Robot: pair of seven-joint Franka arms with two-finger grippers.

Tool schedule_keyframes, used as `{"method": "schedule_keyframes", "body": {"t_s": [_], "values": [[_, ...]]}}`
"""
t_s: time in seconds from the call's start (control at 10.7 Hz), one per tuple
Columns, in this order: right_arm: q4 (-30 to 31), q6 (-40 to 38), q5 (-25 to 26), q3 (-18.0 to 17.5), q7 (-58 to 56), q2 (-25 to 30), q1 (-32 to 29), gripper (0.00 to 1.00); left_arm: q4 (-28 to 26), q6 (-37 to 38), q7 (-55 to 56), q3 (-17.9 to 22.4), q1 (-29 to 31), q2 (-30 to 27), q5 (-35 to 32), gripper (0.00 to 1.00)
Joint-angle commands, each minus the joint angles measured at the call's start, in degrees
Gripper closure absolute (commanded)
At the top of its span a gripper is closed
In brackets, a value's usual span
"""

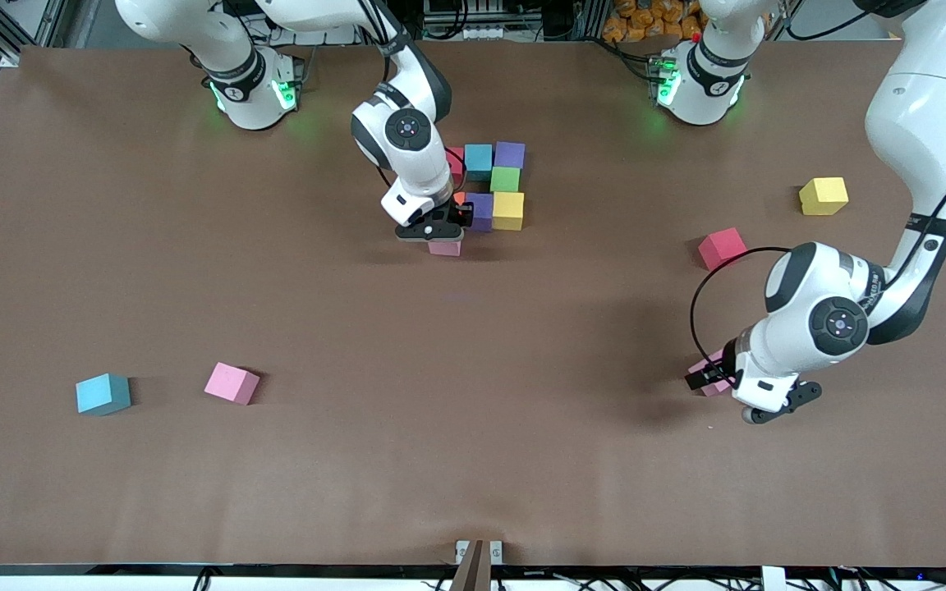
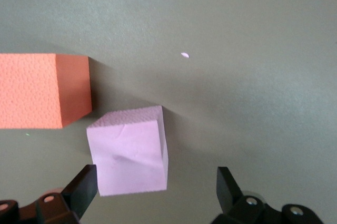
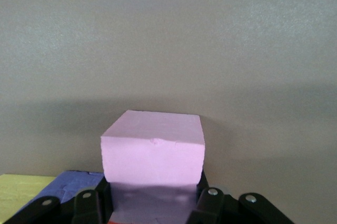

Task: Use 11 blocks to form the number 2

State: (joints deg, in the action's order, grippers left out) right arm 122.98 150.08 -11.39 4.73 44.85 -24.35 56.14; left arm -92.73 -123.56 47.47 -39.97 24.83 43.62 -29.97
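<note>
We see the brown counter [image 1: 473, 460] with the two arms working at different places. The right pincer [image 1: 440, 234] is low at the cluster of blocks near the edge of the counter where the robot bases stand, about the middle of that edge. It pinches a pink block [image 1: 445, 247] between its fingers; in the right wrist view this pink block [image 3: 152, 153] sits between the two black fingers [image 3: 89, 203], and a purple and a yellow surface show just beside it.

The cluster is the started number 2 [image 1: 493, 185]. We can count in it a light blue block [image 1: 479, 158], a purple block [image 1: 510, 153], a green block [image 1: 505, 179], a second purple block [image 1: 481, 210] and a yellow block [image 1: 508, 209], all touching each other. A red block [image 1: 456, 162] and a small orange part [image 1: 460, 198] show beside the arm, mostly hidden by it.

The left pincer [image 1: 715, 379] is low over the counter toward the left arm's end, with its fingers spread above another pink block [image 1: 707, 367] and not touching it. In the left wrist view this block [image 2: 129, 153] stands a little turned below the fingers [image 2: 84, 187], and a block that looks orange-red there [image 2: 45, 91] lies near it.

Loose blocks rest elsewhere: a yellow one [image 1: 823, 196] and a red one [image 1: 721, 248] toward the left arm's end, a pink one [image 1: 231, 383] and a light blue one [image 1: 103, 394] toward the right arm's end, nearer to the front camera.
</note>
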Motion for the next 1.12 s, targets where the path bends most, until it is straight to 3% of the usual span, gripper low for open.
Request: {"method": "schedule_keyframes", "body": {"t_s": [0.0,0.09,0.19,0.28,0.65,1.03], "values": [[2.4,0.5,0.8,0.3,2.5,1.1,1.3,0.83,1.5,0.3,-3.2,0.8,-0.5,1.2,1.3,0.00],[2.2,0.4,0.7,0.3,2.6,1.0,1.3,0.68,1.5,0.3,-3.5,0.8,-0.4,1.7,1.3,0.00],[2.0,0.4,0.5,0.3,3.6,0.9,1.2,0.21,1.5,0.3,-3.6,0.8,-0.5,2.0,1.3,0.00],[1.7,0.4,0.4,0.4,4.1,0.8,1.2,0.00,1.4,0.3,-4.0,0.9,-0.5,2.6,1.1,0.00],[0.3,-0.3,0.2,0.8,5.4,1.4,0.2,0.00,1.1,0.3,-6.2,2.1,-0.5,2.9,1.1,0.00],[-1.3,-2.5,0.1,1.0,7.2,4.9,-5.5,0.00,1.2,0.3,-6.2,2.6,-0.8,3.0,1.3,0.00]]}}
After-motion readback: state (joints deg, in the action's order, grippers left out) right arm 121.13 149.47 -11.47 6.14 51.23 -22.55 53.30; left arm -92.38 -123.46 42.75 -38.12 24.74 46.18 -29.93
